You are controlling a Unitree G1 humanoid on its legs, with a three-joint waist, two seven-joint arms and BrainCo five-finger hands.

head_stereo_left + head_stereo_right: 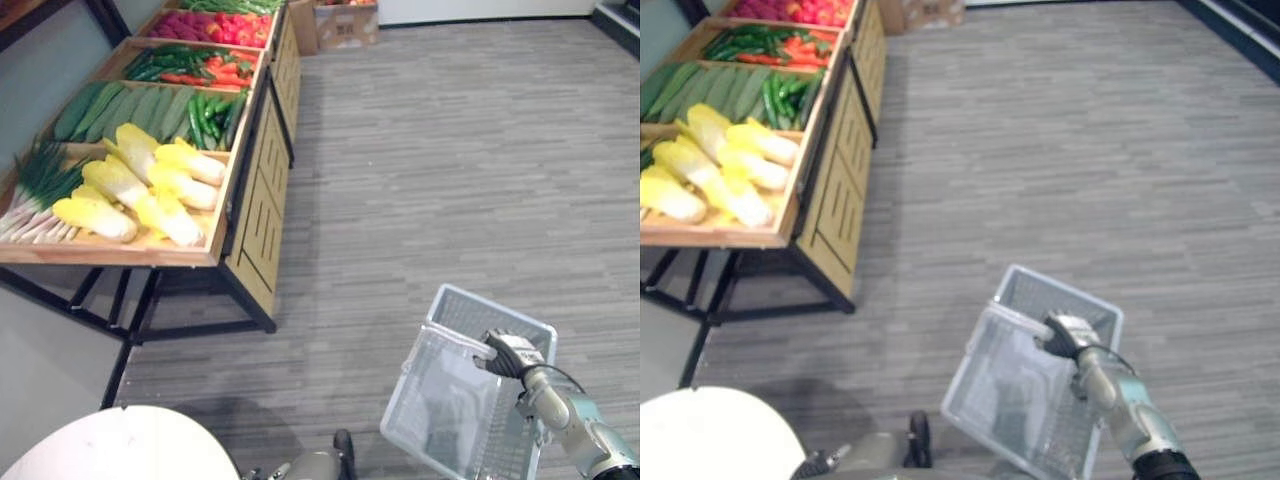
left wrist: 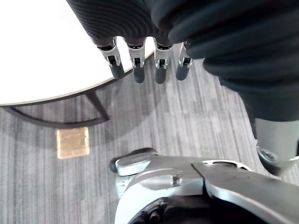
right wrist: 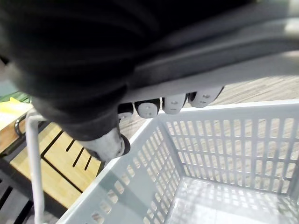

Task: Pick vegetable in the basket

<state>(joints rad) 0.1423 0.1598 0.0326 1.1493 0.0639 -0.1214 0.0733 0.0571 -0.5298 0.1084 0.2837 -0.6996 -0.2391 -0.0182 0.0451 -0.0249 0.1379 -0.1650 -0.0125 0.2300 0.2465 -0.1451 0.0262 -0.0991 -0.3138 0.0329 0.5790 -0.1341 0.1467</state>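
A pale grey plastic basket [image 1: 440, 395] hangs tilted above the floor at the lower right. My right hand [image 1: 508, 352] is shut on its handle, and the right wrist view shows the fingers [image 3: 164, 105] curled round the bar over the empty basket [image 3: 224, 144]. On the wooden stand [image 1: 255, 200] at the left lie yellow-white cabbages [image 1: 150, 185], green onions [image 1: 40, 190], cucumbers [image 1: 120, 108], green peppers [image 1: 215, 115] and red-orange vegetables [image 1: 215, 70]. My left hand [image 2: 136, 60] hangs low with straight fingers and holds nothing, well away from the stand.
A round white table [image 1: 110, 445] stands at the lower left, under the left hand. A cardboard box [image 1: 335, 22] sits on the floor past the stand. Grey striped carpet stretches between the stand and the basket.
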